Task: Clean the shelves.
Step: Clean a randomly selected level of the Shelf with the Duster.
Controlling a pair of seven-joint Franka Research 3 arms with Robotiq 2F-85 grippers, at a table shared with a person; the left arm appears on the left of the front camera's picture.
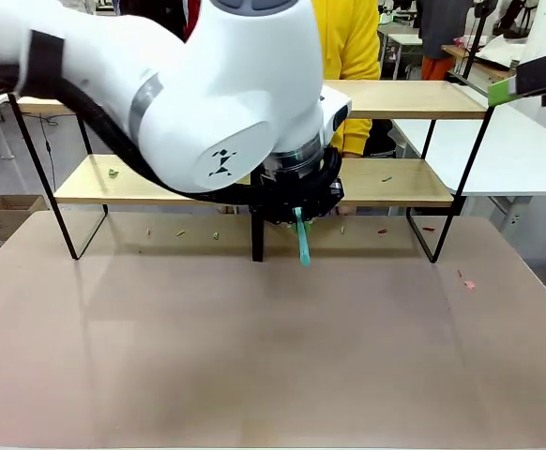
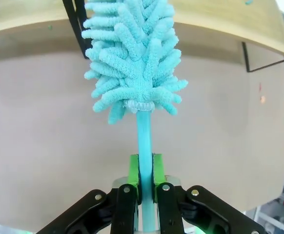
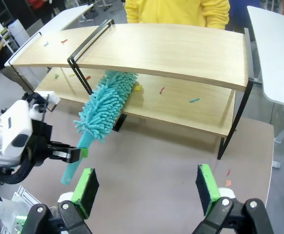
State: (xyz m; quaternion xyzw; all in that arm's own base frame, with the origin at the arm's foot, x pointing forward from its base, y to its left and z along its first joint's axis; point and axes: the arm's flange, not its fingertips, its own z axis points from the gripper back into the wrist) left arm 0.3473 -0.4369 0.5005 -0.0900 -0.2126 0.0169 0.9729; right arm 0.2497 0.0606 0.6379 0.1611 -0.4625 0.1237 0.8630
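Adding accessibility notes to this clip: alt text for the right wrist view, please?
The left gripper holds a teal duster by its handle, the fluffy head under the shelves' top board; small coloured scraps dot the lower board. The right gripper's jaws stand open.

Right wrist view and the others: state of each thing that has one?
fluffy turquoise duster, held by its handle, head at the lower tier
left gripper, shut on the duster
right gripper, open, empty
light-wood two-tier shelves in a black metal frame, upright, coloured scraps on both tiers
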